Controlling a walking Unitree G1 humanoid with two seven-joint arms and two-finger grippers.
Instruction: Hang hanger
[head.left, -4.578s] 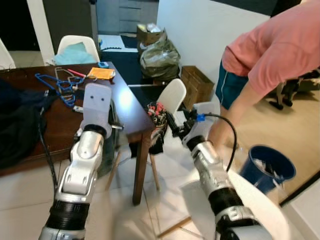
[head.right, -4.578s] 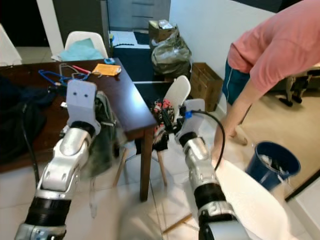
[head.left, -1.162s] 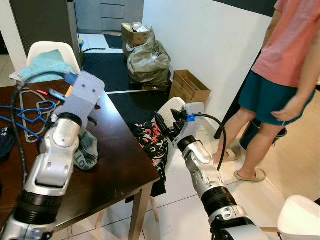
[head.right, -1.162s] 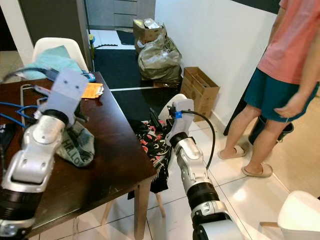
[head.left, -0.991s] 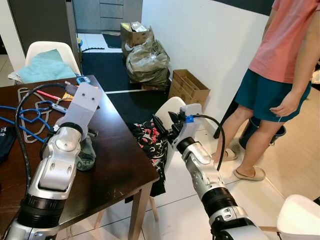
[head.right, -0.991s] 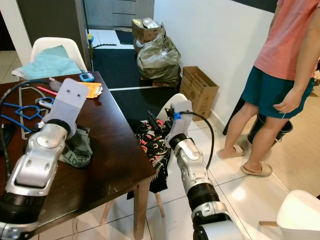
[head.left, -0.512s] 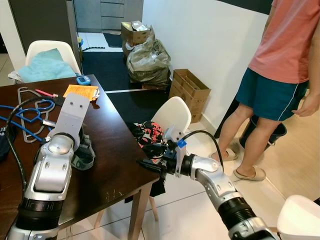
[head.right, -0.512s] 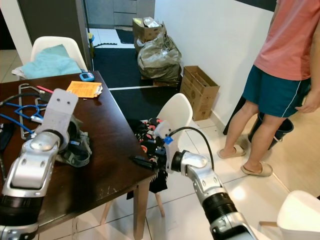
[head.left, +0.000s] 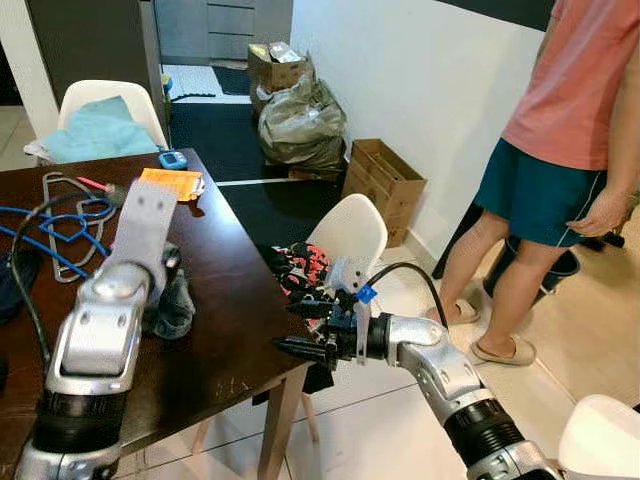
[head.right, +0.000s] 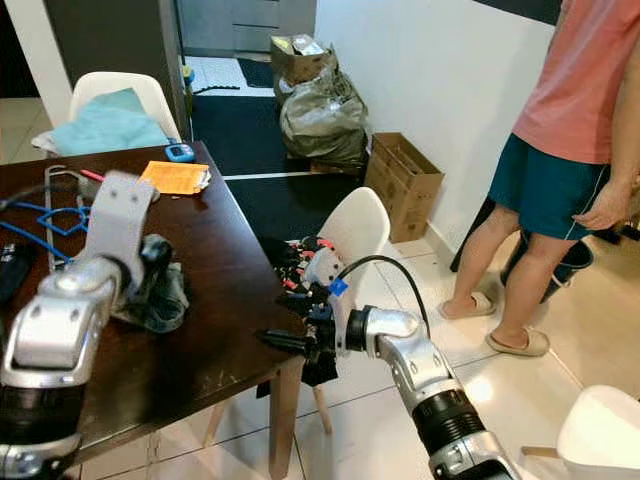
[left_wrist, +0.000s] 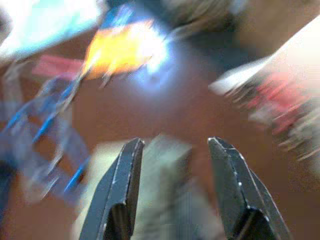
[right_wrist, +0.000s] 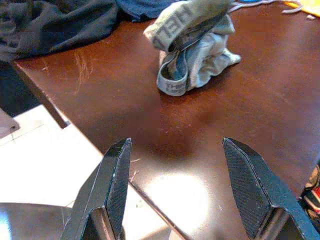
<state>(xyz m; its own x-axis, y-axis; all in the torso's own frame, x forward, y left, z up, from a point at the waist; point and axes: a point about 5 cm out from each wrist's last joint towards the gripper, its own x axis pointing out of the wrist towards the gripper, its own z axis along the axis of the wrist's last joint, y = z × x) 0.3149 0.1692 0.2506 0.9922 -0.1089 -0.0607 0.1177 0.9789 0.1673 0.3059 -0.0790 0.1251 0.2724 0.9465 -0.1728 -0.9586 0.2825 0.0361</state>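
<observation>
You want a hanger off the far end of the table (head.left: 240, 330) before anything can be hung, so bring the left gripper (left_wrist: 175, 190) past the crumpled grey garment (head.left: 172, 300) it now hovers over and toward the hangers (head.left: 60, 215), which lie right beside the left arm near the table's far-left side. Its jaws are spread and hold nothing; keep them so until one wire sits cleanly between them, and pick a single hanger at the edge of the tangle so the rest do not drag along. The right gripper (head.left: 300, 330) points in at the table's near corner, jaws also parted and empty; hold it clear of the floral cloth (head.left: 300, 270) draped on the white chair (head.left: 352, 225) beside it. Counting: the hangers look like about three, blue and grey, though they overlap too much to be sure; two white chairs stand at the table, one orange paper (head.left: 168, 183), and one person (head.left: 570, 130) stands to your right.
</observation>
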